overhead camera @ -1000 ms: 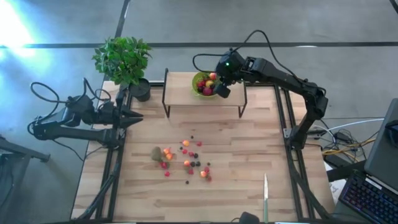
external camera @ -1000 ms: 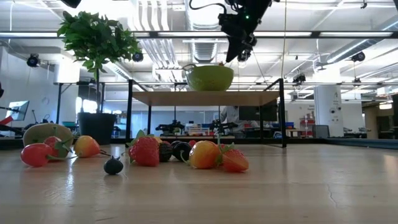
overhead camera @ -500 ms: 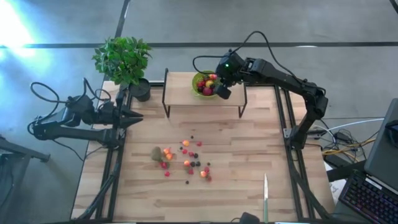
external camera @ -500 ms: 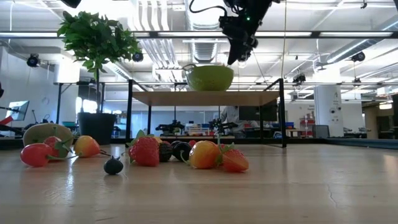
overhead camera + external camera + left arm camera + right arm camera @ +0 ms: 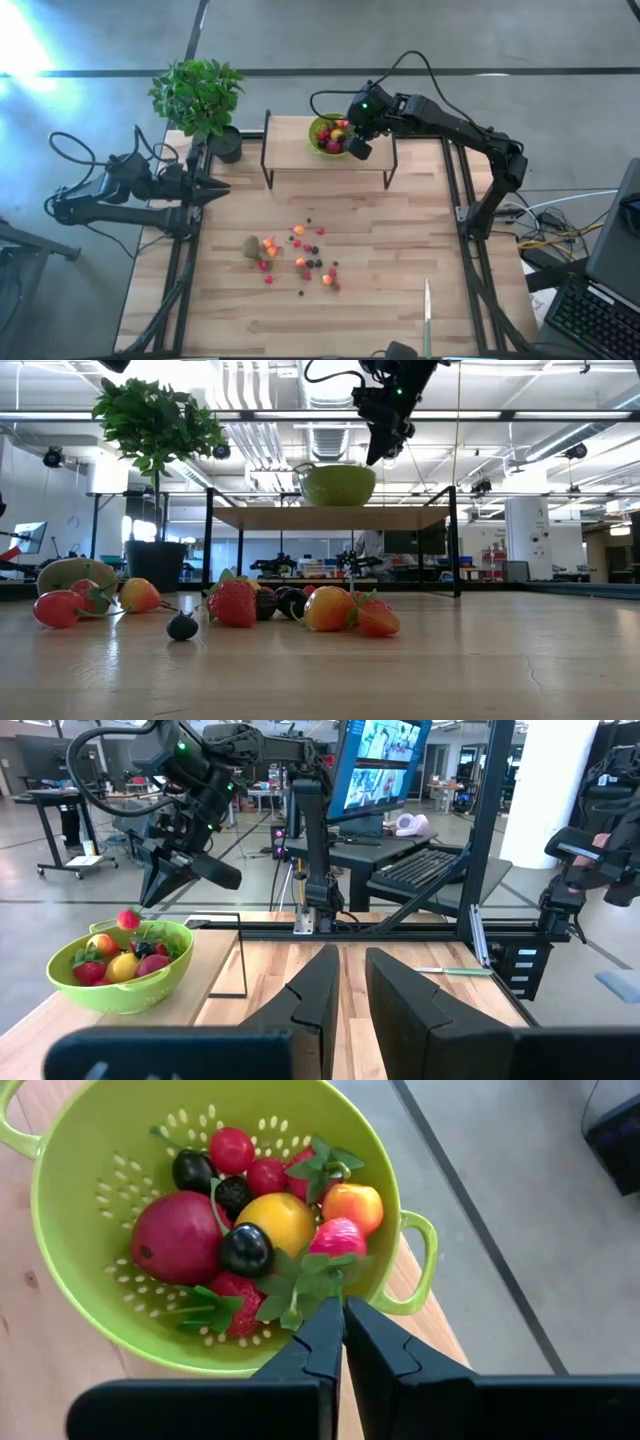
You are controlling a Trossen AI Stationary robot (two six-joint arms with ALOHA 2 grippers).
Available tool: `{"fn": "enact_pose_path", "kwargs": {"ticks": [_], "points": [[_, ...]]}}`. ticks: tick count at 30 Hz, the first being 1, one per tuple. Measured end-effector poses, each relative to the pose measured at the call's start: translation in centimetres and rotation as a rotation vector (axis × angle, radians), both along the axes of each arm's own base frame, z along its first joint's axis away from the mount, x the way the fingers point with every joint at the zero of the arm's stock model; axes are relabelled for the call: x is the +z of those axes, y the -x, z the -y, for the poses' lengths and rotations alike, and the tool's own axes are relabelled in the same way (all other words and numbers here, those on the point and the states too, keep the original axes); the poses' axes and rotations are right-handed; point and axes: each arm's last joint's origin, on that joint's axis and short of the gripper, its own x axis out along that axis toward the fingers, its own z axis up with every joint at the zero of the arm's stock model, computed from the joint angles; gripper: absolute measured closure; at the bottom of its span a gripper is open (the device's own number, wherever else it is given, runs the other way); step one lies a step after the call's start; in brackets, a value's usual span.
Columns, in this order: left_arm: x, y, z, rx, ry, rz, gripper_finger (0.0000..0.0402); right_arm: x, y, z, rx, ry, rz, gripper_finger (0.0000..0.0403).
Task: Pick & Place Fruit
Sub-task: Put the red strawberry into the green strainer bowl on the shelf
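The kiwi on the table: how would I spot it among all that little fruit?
Look at the wooden table, at the fruit scattered in its middle. The kiwi lies at the cluster's edge toward the left arm: dull brown and clearly larger than the bright berries around it.

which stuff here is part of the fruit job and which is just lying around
Part of the job:
- loose fruit on the table
- kiwi
- fruit already in the green bowl
- right gripper, shut, above the bowl
- left gripper, slightly open, waiting at the table's left edge

Lying about:
- knife
- potted plant
- small shelf
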Motion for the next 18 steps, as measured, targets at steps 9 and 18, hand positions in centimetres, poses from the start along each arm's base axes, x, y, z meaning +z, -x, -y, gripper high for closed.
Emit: {"fn": "enact_pose_path", "kwargs": {"ticks": [9,18], "points": [[0.0,0.0,0.0,0.000,0.000,0.000,0.0339,0.0,0.0,0.0,-0.003,-0.001,0.003,0.0324],[0.0,0.0,0.0,0.000,0.000,0.000,0.0339,1.6,-0.3,-1.2,0.012,-0.042,0.090,0.0269]]}}
